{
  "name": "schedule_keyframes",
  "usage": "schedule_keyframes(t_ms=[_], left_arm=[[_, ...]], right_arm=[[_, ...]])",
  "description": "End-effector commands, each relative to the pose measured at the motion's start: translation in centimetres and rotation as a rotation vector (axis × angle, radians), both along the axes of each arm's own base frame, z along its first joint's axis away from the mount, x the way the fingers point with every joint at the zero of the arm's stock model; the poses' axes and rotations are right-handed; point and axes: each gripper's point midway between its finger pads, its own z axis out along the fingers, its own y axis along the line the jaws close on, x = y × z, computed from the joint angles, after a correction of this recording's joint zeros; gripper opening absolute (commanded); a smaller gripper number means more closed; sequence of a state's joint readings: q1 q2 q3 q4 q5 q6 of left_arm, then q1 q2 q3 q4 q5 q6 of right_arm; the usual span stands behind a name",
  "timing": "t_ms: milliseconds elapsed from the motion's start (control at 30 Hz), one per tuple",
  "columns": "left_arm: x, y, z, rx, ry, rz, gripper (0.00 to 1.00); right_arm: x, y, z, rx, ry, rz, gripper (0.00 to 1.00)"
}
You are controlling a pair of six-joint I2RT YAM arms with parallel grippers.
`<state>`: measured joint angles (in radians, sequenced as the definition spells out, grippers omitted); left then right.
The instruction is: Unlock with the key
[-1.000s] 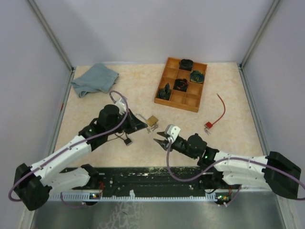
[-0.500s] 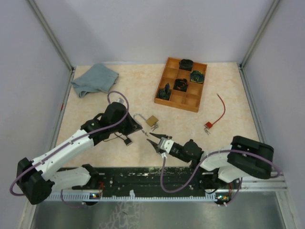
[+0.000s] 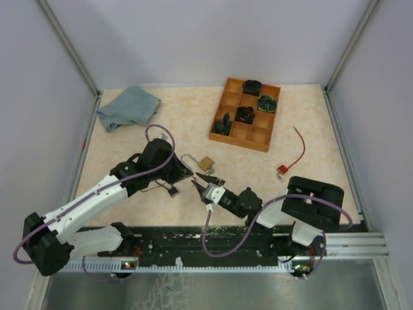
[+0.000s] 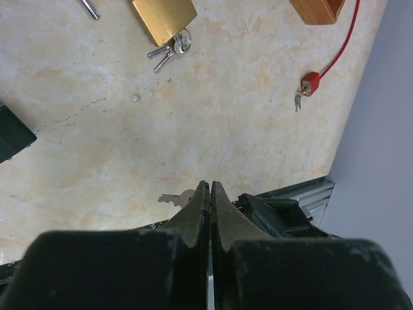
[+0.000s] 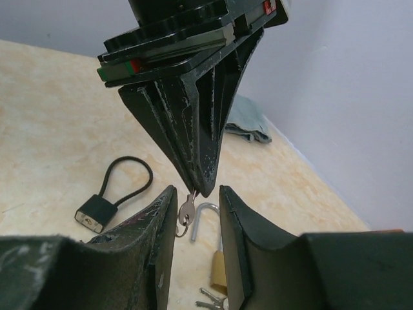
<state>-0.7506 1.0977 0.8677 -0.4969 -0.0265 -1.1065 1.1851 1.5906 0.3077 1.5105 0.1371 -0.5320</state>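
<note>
We have the small silver key (image 5: 186,210) off the beige speckled tabletop (image 3: 193,123) and in the air. It hangs from the very tip of the left gripper (image 4: 210,187), whose jaws are pressed together on it. The right gripper (image 5: 195,190) stands just under that tip with its jaws partly apart. One jaw is on either side of the key, and a gap shows on at least one side, so we judge they have not clamped it.

The brass padlock with the silver shackle (image 3: 206,163) lies flat on the tabletop just beyond the two grippers, and neither touches it. A small bunch of silver keys (image 4: 169,50) rests at its lower end. We cannot tell whether one of them sits in the keyhole, nor whether the shackle is latched. A black cable lock (image 5: 97,213) lies near the padlock, so which lock the raised key fits is not clear to us.

By our reading, picking up the key is done and a pass between the grippers is in hand. Still to do are a firm hold on the key's head, steadying a lock, inserting the key and turning it.
</note>
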Motion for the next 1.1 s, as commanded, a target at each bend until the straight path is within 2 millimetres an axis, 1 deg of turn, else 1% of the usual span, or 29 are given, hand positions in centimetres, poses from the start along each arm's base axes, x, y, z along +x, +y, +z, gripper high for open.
schedule_keyframes(t_ms=[0, 100, 200, 333, 433, 533, 700, 800, 967, 1067], left_arm=[[0.1, -0.3, 0.9, -0.032, -0.014, 0.015, 0.0], [0.1, -0.2, 1.1, -0.038, -0.017, 0.02, 0.0], [0.1, -0.2, 1.2, -0.041, -0.022, 0.024, 0.0], [0.1, 0.0, 1.2, -0.042, -0.025, 0.035, 0.0], [0.2, 0.2, 1.1, -0.04, -0.029, 0.045, 0.0], [0.2, 0.2, 1.1, -0.042, -0.027, 0.047, 0.0], [0.1, 0.1, 0.8, -0.039, -0.016, 0.044, 0.0], [0.0, 0.0, 0.7, -0.04, -0.007, 0.04, 0.0], [-0.1, 0.1, 0.4, -0.038, -0.002, 0.041, 0.0], [-0.1, 0.1, 0.3, -0.041, 0.004, 0.042, 0.0]], right_arm=[[-0.2, 1.1, 2.0, 0.061, -0.016, 0.008, 0.33], [0.1, 1.3, 1.0, 0.025, 0.004, -0.005, 0.32], [0.3, 1.2, 0.7, 0.021, 0.009, -0.023, 0.31], [0.4, 1.3, -0.2, -0.02, 0.023, -0.036, 0.28], [0.3, 0.8, -0.4, -0.018, 0.023, -0.052, 0.26], [0.2, 0.5, -0.2, -0.009, 0.019, -0.061, 0.22], [0.1, 0.6, 0.7, 0.018, 0.003, -0.06, 0.22], [0.2, 0.9, 0.7, 0.01, -0.001, -0.065, 0.21], [0.6, 0.8, 0.7, 0.018, 0.002, -0.088, 0.12], [0.6, 0.9, 0.9, 0.026, 0.007, -0.091, 0.11]])
